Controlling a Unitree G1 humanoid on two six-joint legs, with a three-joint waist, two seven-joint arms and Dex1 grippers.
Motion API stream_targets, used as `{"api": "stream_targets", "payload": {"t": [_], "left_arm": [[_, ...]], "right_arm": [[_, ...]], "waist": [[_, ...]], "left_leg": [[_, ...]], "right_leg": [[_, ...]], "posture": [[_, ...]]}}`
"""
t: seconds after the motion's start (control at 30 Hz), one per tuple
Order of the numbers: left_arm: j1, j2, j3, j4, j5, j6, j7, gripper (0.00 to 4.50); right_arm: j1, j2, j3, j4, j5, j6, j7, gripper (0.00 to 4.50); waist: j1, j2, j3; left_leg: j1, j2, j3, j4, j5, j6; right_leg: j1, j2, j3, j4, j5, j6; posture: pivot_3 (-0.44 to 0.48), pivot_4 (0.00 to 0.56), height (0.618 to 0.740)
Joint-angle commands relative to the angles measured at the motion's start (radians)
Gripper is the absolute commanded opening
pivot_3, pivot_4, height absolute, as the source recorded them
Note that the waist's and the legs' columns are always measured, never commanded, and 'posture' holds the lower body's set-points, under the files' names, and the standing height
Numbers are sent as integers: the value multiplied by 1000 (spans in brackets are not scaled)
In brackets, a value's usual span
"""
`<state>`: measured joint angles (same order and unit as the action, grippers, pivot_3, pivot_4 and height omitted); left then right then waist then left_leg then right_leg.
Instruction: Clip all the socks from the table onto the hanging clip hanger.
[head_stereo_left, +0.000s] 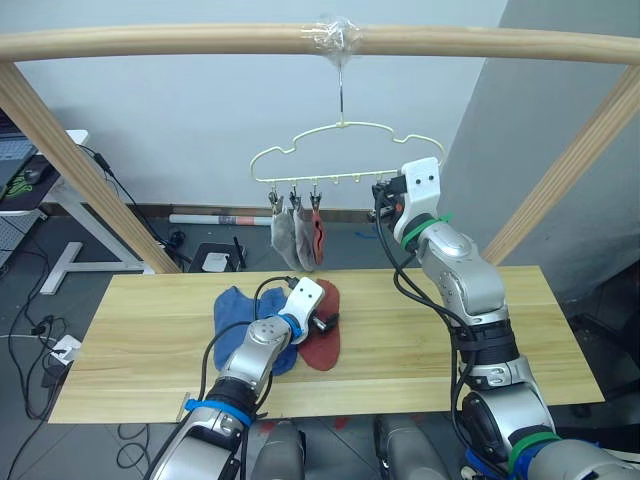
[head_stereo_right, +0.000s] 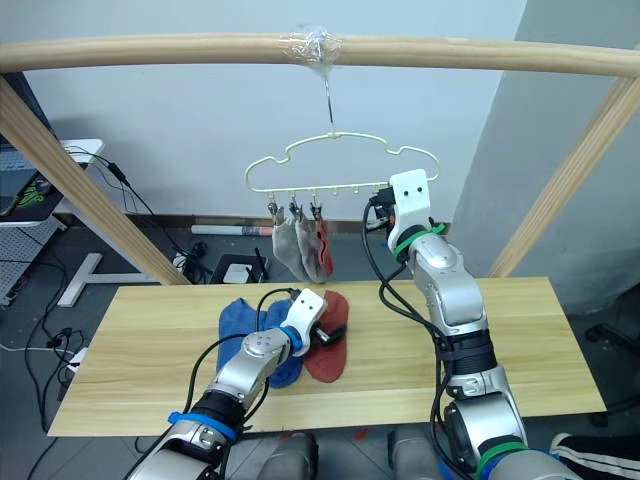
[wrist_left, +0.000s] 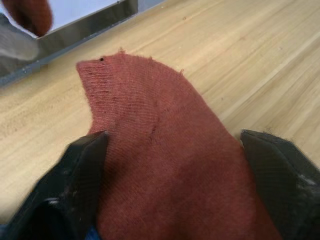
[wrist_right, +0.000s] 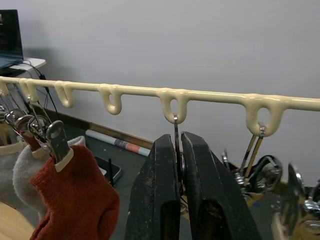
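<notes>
The jaws of the left gripper (wrist_left: 170, 185) are spread wide, one black finger (wrist_left: 75, 185) on each side of a rust-red sock (head_stereo_left: 322, 335) that lies flat on the table (head_stereo_left: 450, 340); nothing is pinched between them. The jaws of the right gripper (wrist_right: 181, 200) are pressed close together around the thin metal stem of a clip (wrist_right: 176, 145) hanging from the bar of the clip hanger (head_stereo_left: 345, 150) — the stem is seen running down into the narrow slit between the two fingers.

The hanger is hooked to a rounded wooden pole (head_stereo_left: 150, 42) above the table, the hook wrapped in clear tape. Three socks are already clipped at its left end: two light grey socks (head_stereo_left: 290, 235) and, just beside them, a second rust-red sock (wrist_right: 75, 200). More empty clips (wrist_right: 257, 145) are seen further along the bar (their lower ends are partly hidden behind the gripper).

On the table, two blue socks (head_stereo_left: 238, 318) are piled together, touching the red one and partly covered by the left arm. Cables and a white desk (head_stereo_left: 60, 215) are visible on the floor behind.
</notes>
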<state>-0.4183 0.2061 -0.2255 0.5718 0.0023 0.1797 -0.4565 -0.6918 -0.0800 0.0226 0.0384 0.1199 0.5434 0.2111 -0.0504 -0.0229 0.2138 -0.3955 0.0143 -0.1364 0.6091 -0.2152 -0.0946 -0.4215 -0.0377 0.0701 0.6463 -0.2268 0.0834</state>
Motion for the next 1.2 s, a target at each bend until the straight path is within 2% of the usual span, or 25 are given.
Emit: {"api": "stream_targets", "payload": {"t": [0.03,0.37,0.53,0.67,0.77,1.0,1.2], "left_arm": [[7,-3,6,28,10,-2,-17,3047],[-11,-13,-12,62,68,-94,-26,53],[-18,-31,20,53,46,-141,-19,20],[22,-15,89,-224,-153,-60,-213,20],[71,24,91,-412,-244,18,-314,20],[69,46,132,-597,-386,192,-345,20],[30,35,124,-624,-413,247,-336,20]], "right_arm": [[0,3,-17,-47,8,14,-21,0],[-4,-4,-15,-39,7,17,-21,0],[-5,-17,-14,-37,7,15,-11,0],[-10,-114,-72,-80,76,120,70,0],[-51,-126,-138,-106,188,283,85,0],[-144,-74,-343,-108,387,602,-4,0],[-223,-7,-522,-82,485,809,-126,0]], "waist": [[-2,0,0],[-3,0,0],[-3,0,0],[0,0,0],[-4,0,0],[-3,1,0],[-1,1,0]], "left_leg": [[0,0,0,0,0,0],[0,0,0,0,0,0],[0,0,0,0,0,0],[-2,0,-1,0,0,0],[-2,0,-1,0,0,0],[-1,0,-1,0,0,0],[-2,0,-1,0,0,0]], "right_leg": [[0,0,0,0,0,0],[0,0,0,0,0,0],[0,0,0,0,-2,3],[0,0,-1,-1,-1,2],[0,-1,0,-1,1,-1],[0,0,0,0,0,0],[0,0,-1,-1,1,-1]], "posture": [[-33,197,740],[-32,200,740],[-27,200,740],[-8,197,740],[-6,192,740],[-1,182,740],[3,177,740]]}}
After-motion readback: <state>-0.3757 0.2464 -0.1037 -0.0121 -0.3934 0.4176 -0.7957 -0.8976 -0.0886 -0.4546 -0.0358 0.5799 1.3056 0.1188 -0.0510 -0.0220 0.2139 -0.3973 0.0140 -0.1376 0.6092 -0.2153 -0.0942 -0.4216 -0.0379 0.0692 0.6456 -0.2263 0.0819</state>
